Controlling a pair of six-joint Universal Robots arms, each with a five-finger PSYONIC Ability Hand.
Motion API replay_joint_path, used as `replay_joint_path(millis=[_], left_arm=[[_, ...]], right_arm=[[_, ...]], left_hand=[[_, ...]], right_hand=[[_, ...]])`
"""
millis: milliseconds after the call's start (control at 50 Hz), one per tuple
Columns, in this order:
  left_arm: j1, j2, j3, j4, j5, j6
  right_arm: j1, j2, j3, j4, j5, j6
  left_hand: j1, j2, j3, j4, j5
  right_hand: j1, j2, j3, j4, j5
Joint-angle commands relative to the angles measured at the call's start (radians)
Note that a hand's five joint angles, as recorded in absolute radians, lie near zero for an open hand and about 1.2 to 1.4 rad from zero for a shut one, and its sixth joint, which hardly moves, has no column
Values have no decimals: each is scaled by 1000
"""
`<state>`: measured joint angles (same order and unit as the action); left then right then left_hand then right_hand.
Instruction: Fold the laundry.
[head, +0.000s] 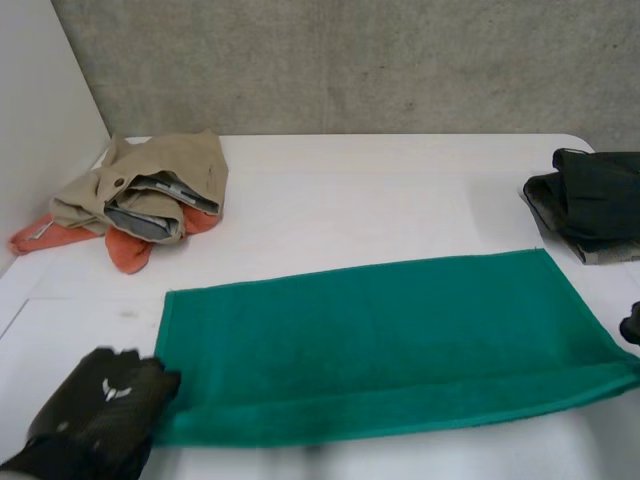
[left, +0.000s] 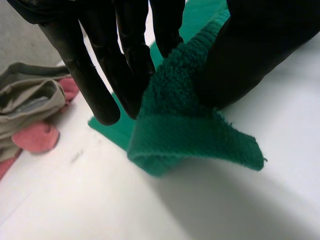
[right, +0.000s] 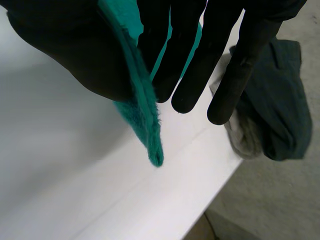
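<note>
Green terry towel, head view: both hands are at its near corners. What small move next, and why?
Probably raise both corners together, then carry them toward the far edge: the left hand and right hand each pinch a near corner of the flat green terry towel.

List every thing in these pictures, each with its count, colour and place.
table: 1, white, under everything
wall: 1, grey, behind the table
green towel: 1, green, spread flat across the table's near part
orange cloth: 1, orange, at the table's far left
beige garment: 1, beige, crumpled on the orange cloth
dark garment: 1, dark green with grey inside, at the table's right edge
left hand: 1, black, pinching the towel's near left corner
right hand: 1, black, pinching the towel's near right corner
</note>
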<state>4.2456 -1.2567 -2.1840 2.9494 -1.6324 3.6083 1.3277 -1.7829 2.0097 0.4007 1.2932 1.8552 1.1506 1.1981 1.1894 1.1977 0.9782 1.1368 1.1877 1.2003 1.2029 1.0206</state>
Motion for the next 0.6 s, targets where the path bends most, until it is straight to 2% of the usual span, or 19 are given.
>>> replay_joint_path(millis=[20, 140, 200, 340, 500, 600], left_arm=[[8, -260, 61, 220, -4, 13], [11, -466, 184, 310, -9, 24], [17, -523, 237, 367, -18, 24], [31, -651, 320, 517, -93, 30], [30, -748, 388, 534, -181, 56], [30, -782, 424, 542, -188, 61]], right_arm=[[51, 220, -49, -132, 14, 65], [165, 358, -149, -261, 98, 117], [260, 482, -247, -376, 133, 124], [306, 649, -403, -491, 173, 142], [352, 815, -589, -560, 176, 177], [373, 901, -667, -644, 175, 182]], left_hand=[[246, 198, 207, 199, 244], [246, 198, 207, 199, 244], [246, 198, 207, 199, 244], [246, 198, 207, 199, 244], [246, 198, 207, 199, 244], [246, 198, 207, 199, 244]], right_hand=[[259, 209, 196, 193, 201], [259, 209, 196, 193, 201], [259, 209, 196, 193, 201], [259, 209, 196, 193, 201], [259, 209, 196, 193, 201], [259, 209, 196, 193, 201]])
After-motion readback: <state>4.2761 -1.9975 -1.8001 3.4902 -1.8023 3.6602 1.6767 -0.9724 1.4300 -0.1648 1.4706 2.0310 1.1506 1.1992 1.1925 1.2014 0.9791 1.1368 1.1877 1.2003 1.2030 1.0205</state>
